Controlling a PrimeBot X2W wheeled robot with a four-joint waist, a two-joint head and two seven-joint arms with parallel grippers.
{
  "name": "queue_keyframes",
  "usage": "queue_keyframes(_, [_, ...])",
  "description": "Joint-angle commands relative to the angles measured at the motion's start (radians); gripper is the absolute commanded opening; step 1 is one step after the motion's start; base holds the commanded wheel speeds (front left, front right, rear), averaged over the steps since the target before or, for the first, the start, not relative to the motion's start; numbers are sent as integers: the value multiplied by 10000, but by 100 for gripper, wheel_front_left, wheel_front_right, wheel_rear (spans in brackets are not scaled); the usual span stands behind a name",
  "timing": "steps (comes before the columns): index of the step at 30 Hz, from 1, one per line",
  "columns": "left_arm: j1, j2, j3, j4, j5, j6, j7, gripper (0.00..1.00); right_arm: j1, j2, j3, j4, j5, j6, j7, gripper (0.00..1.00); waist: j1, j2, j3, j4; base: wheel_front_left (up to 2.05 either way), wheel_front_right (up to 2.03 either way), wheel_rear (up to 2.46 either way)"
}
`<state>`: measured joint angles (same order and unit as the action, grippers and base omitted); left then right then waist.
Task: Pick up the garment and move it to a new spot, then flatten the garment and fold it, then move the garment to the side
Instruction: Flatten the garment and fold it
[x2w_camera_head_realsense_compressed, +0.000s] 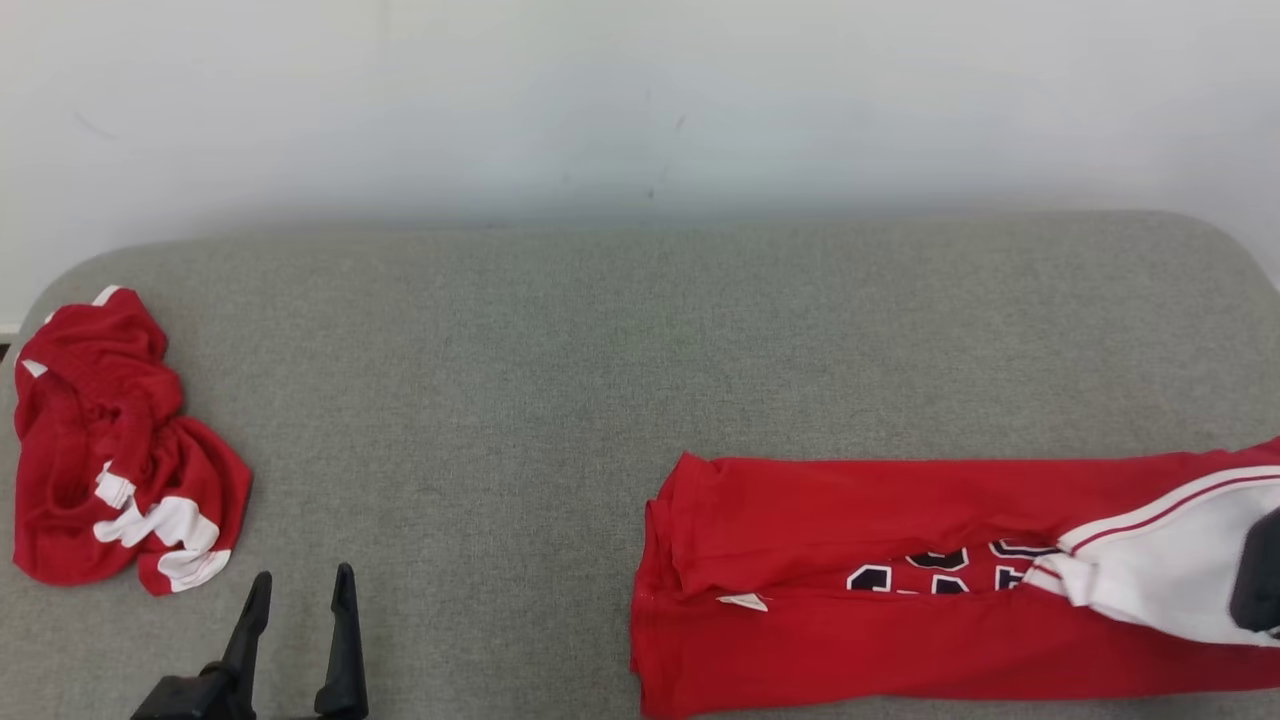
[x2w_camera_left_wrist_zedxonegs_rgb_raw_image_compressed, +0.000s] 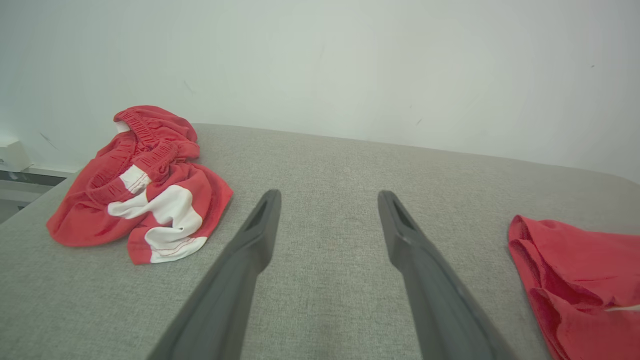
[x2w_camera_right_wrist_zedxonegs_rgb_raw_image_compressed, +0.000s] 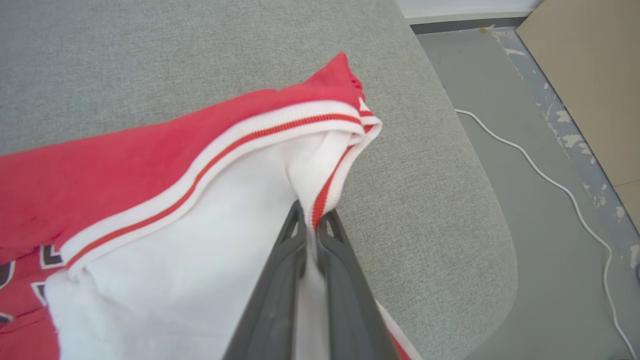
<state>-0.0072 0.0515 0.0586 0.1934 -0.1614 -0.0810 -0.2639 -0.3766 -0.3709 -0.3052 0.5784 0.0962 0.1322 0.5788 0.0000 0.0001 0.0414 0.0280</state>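
Where the head view looks down on the grey padded surface (x2w_camera_head_realsense_compressed: 560, 360), the garment (x2w_camera_head_realsense_compressed: 880, 520), a red jersey with dark numerals and white trim, lies folded lengthwise at the right front and runs off the right edge of the view; the right gripper (x2w_camera_head_realsense_compressed: 1262, 585) shows as a dark shape at that edge, against the white part of the garment; the left gripper (x2w_camera_head_realsense_compressed: 303, 577) stands at the lower left, fingers spread and holding nothing; a crumpled red-and-white cloth (x2w_camera_head_realsense_compressed: 110, 450) lies at the far left, well apart from the garment. Left wrist view: both fingers stand wide apart over bare surface; the crumpled cloth lies to the upper left; one red end of the garment shows at the right edge. Right wrist view: the fingers are clamped together on the white, red-striped edge of the garment, with fabric pinched between them and raised into a peak near the rounded corner of the surface; beyond it, a white cable (x2w_camera_right_wrist_zedxonegs_rgb_raw_image_compressed: 550, 180) lies on the floor (x2w_camera_right_wrist_zedxonegs_rgb_raw_image_compressed: 500, 75).
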Motion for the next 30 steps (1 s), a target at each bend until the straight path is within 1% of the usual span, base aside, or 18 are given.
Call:
queue_keyframes(1, [199,-10,0,25,14,-37,0,100,185,178,151,-173,-21,-30,46,0,0,-1,-248,-90,0,0,0])
queue_keyframes(3, [281,-10,-1,42,-28,-5,0,100,305,405,574,-617,170,-30,79,0,0,-1,-412,-133,0,0,0])
queue_keyframes(6, [393,-10,72,-63,-121,98,0,100,544,679,1475,-1338,595,-30,274,0,0,-1,-528,-175,0,0,0])
queue_keyframes(11, [664,-9,55,-146,-224,180,0,100,775,963,3387,-2387,1275,-30,781,5,0,-1,-657,-120,0,0,0])
queue_keyframes(13, [703,-11,-3,-165,-239,190,0,100,741,1073,4075,-2623,1485,-30,951,0,0,-1,-660,-63,0,0,0])
queue_keyframes(15, [689,-10,-78,-154,-253,229,0,100,605,1212,4664,-2702,1690,-30,1034,0,0,-1,-633,25,0,0,0])
queue_keyframes(18, [562,-9,-216,-160,-277,266,0,100,311,1494,5411,-2509,1927,-30,1107,0,0,-1,-538,170,0,0,0])
queue_keyframes(19, [562,-9,-216,-160,-277,266,0,100,311,1494,5411,-2509,1927,-30,1107,0,0,-1,-538,170,0,0,0])
queue_keyframes(21, [446,-10,-329,-153,-301,269,0,100,75,1715,5745,-2216,2008,-30,1042,0,0,-1,-455,296,0,0,0])
queue_keyframes(26, [187,-9,-568,-122,-379,296,0,100,-659,2398,6125,-1249,2138,-30,655,0,0,-1,-198,616,0,0,0])
queue_keyframes(30, [37,-9,-731,-71,-431,329,0,100,-1182,2812,6445,-465,2254,-30,262,0,0,-1,-54,810,0,0,0])
